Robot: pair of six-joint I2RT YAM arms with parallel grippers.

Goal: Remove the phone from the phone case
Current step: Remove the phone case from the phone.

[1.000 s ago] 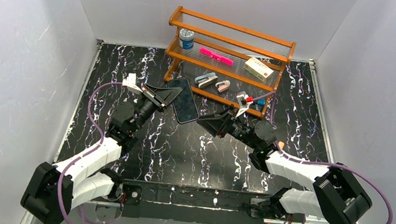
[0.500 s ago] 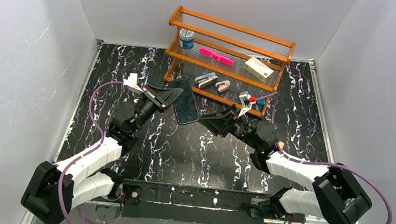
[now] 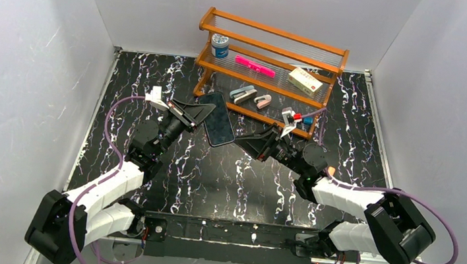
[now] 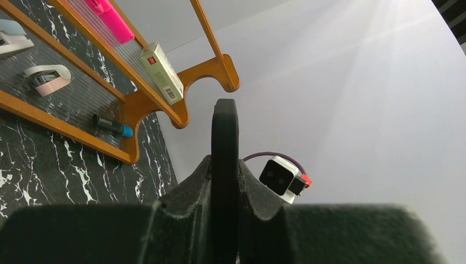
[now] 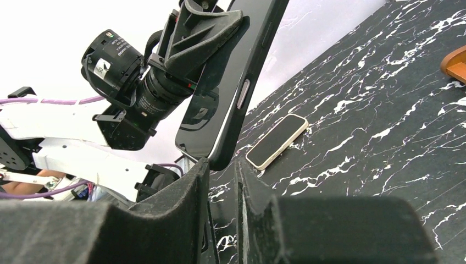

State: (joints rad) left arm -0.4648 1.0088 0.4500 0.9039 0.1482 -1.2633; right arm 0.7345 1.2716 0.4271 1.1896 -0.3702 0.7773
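A phone in a black case (image 3: 216, 118) is held in the air, tilted, in front of the wooden rack. My left gripper (image 3: 201, 112) is shut on its left end; in the left wrist view the case (image 4: 225, 132) stands edge-on between my fingers (image 4: 195, 190). My right gripper (image 3: 240, 139) sits at the phone's lower right corner. In the right wrist view that corner (image 5: 222, 157) lies just inside the tips of my narrowly spread fingers (image 5: 200, 170), which do not yet touch it on both sides. The glossy screen (image 5: 211, 104) faces up.
A wooden two-shelf rack (image 3: 274, 43) stands at the back with a blue-lidded jar (image 3: 219, 44), a pink item (image 3: 255, 66), a small box (image 3: 305, 80) and staplers. A second phone (image 5: 276, 141) in a cream case lies flat on the marble table (image 3: 225, 177).
My right gripper has closed further around the phone's corner. The left gripper and the phone have barely moved.
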